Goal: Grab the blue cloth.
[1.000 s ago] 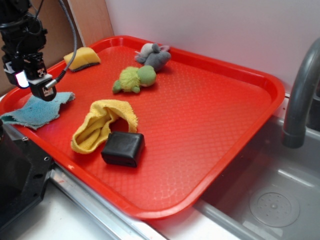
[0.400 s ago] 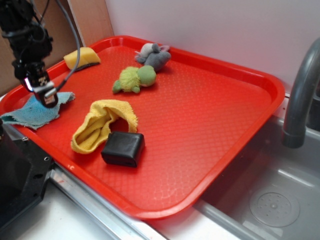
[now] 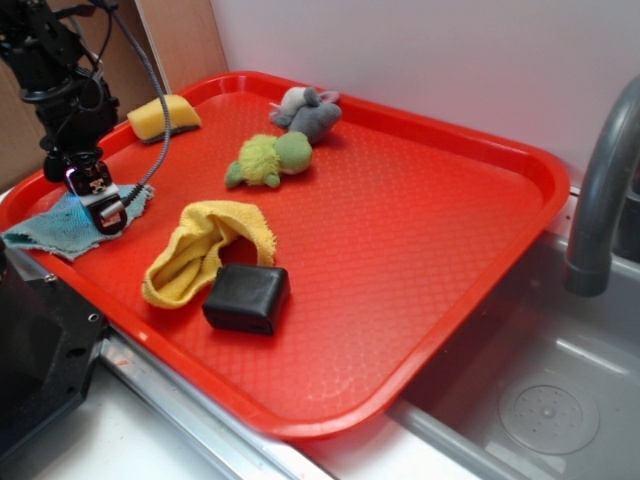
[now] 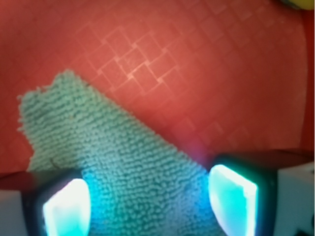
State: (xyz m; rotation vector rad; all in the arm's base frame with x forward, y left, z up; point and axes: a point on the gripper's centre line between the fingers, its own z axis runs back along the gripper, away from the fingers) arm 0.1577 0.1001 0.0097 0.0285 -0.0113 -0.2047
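cloths: two, one blue cloth (image 3: 55, 228) and one yellow cloth (image 3: 205, 247)
sponges: one yellow sponge (image 3: 163, 117)
plush toys: two, one green plush toy (image 3: 270, 158) and one grey plush toy (image 3: 308, 111)
black blocks: one black block (image 3: 246, 297)
trays: one red tray (image 3: 420, 240)
faucets: one grey faucet (image 3: 603, 195)
grippers: one gripper (image 3: 98, 202)

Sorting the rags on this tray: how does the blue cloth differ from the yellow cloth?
The blue cloth lies spread flat at the tray's left edge, partly overhanging it; the yellow cloth is bunched in folds nearer the middle. The open tool sits over the blue cloth; a black block touches the yellow cloth. Both look like fuzzy terry.
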